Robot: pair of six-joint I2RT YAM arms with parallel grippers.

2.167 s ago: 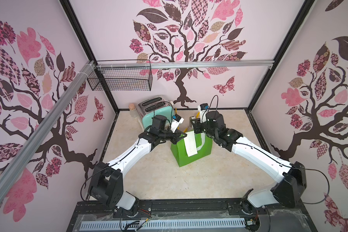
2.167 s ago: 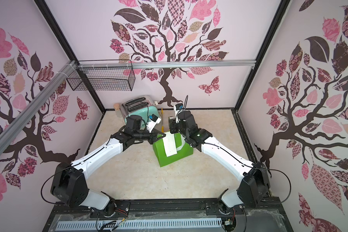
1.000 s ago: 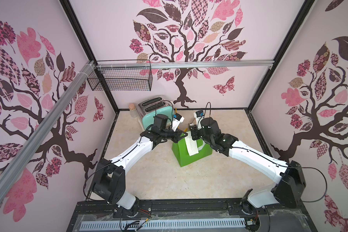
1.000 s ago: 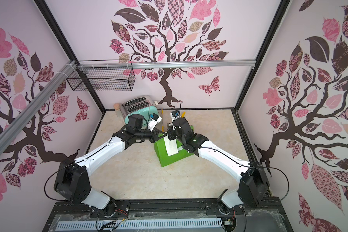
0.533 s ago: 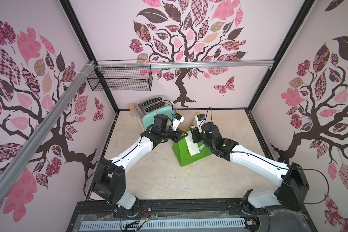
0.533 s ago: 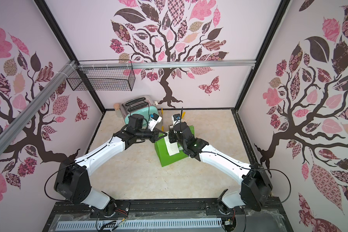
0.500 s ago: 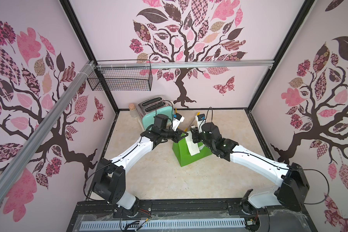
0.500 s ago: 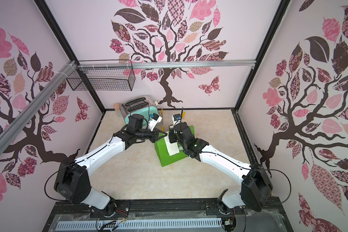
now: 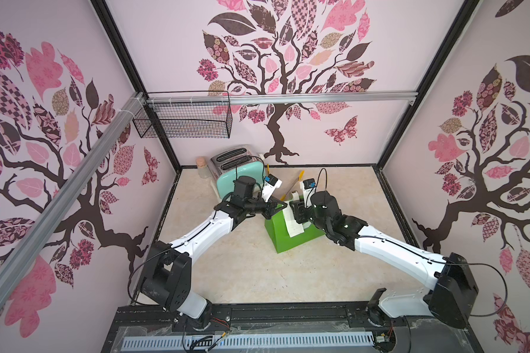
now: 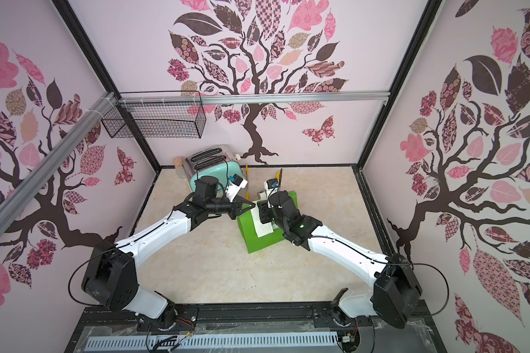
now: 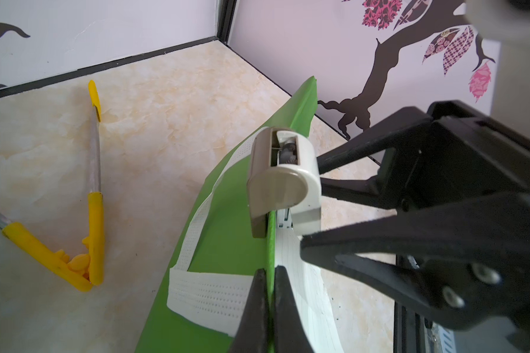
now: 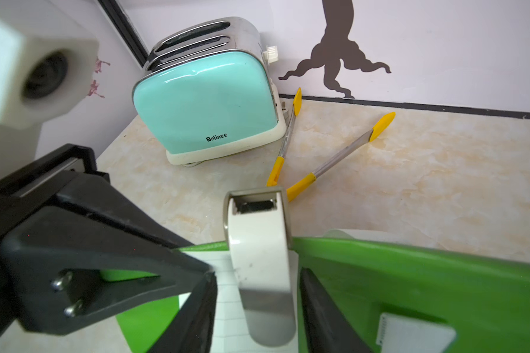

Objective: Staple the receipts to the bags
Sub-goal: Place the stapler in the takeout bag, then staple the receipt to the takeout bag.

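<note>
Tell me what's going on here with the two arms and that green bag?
The left claw is shut on the top edge of the green bag, holding that edge up, with the receipt lying against the bag's face. A white stapler sits over that edge, across bag and receipt. The right claw straddles the stapler with its jaws apart, a gap showing on one side. Whether a staple is in cannot be seen.

One each — bag (image 9: 291, 243), receipt (image 9: 293, 226), stapler (image 12: 261, 275), toaster (image 9: 240, 174), tongs (image 12: 334, 162), wire basket (image 9: 184, 123), jar (image 9: 202, 168).
</note>
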